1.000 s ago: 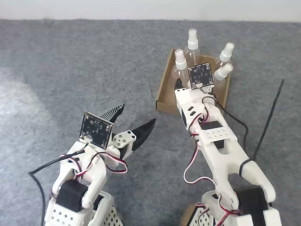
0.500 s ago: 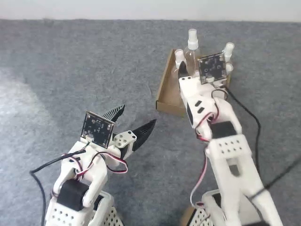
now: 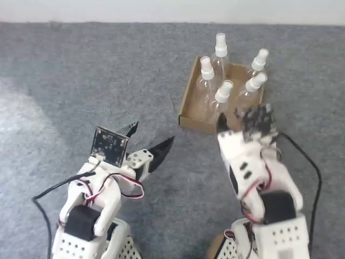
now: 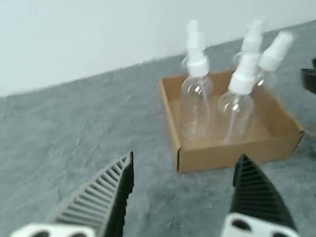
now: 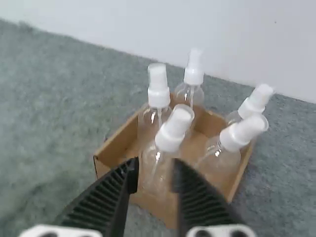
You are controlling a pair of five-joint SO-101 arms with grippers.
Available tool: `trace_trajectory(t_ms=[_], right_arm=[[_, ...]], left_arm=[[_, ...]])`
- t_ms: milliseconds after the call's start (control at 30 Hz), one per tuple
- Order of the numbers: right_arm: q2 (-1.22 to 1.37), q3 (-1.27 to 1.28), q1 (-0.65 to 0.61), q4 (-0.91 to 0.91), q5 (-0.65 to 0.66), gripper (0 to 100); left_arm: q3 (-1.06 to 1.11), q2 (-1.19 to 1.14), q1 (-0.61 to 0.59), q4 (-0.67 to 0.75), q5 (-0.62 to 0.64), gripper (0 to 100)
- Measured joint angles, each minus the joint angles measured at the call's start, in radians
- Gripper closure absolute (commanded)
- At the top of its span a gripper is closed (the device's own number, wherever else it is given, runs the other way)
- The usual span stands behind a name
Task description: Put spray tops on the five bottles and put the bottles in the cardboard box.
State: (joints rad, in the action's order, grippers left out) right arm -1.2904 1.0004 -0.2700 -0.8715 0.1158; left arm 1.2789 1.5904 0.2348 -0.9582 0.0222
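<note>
— Right arm's drawn back from the box (image 3: 195,123); right gripper (image 5: 154,170) barely parted, empty.

— Yes. Five capped bottles (image 3: 205,85) stand upright in it, by the far edge of the desk (image 3: 81,65), straight ahead of that gripper. Left gripper (image 3: 152,135) gapes, empty, farther off.

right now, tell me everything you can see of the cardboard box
The cardboard box is a shallow, open-topped tray of plain brown card, roughly rectangular, with low upright walls. It sits flat on the grey carpet, toward the far side of the table. Five clear bottles with white spray tops stand inside on its floor, rising well above the walls. Its visible walls look undamaged.
</note>
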Motion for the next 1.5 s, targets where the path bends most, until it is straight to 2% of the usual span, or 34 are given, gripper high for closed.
trace_trajectory(t_ms=[100, 200, 300, 400, 500, 667, 900, 1000, 1200, 1400, 1500], right_arm=[[-0.143, 0.098, -0.002, -0.064, 0.084, 97.9], [-0.304, 0.218, -0.002, -0.144, 0.114, 97.9], [-0.479, 0.321, 0.003, -0.233, 0.124, 97.9], [-0.516, 0.331, 0.043, -0.264, 0.126, 97.9], [-0.508, 0.373, 0.078, -0.270, 0.126, 97.9], [-0.493, 0.520, 0.106, -0.270, 0.126, 97.9], [-0.511, 0.606, 0.112, -0.270, 0.127, 97.8], [-0.506, 0.655, 0.110, -0.275, 0.126, 97.8], [-0.508, 0.658, 0.110, -0.413, 0.127, 97.7], [-0.508, 0.658, 0.109, -0.425, 0.127, 97.7], [-0.508, 0.658, 0.123, -0.425, 0.127, 97.7]], left_arm=[[0.000, 0.000, -0.069, -0.083, 0.000, 73], [0.000, 0.000, -0.155, -0.149, -0.031, 83], [0.000, 0.000, -0.250, -0.164, -0.112, 92], [0.005, 0.002, -0.348, -0.164, -0.164, 98], [0.061, 0.008, -0.394, -0.164, -0.173, 99], [0.203, 0.000, -0.408, -0.138, -0.180, 99], [0.411, -0.002, -0.413, 0.092, -0.180, 99], [0.419, 0.003, -0.413, 0.173, -0.180, 99], [0.419, -0.002, -0.413, 0.181, -0.180, 99], [0.419, -0.002, -0.413, 0.180, -0.180, 99], [0.419, -0.002, -0.411, 0.103, -0.180, 99]])
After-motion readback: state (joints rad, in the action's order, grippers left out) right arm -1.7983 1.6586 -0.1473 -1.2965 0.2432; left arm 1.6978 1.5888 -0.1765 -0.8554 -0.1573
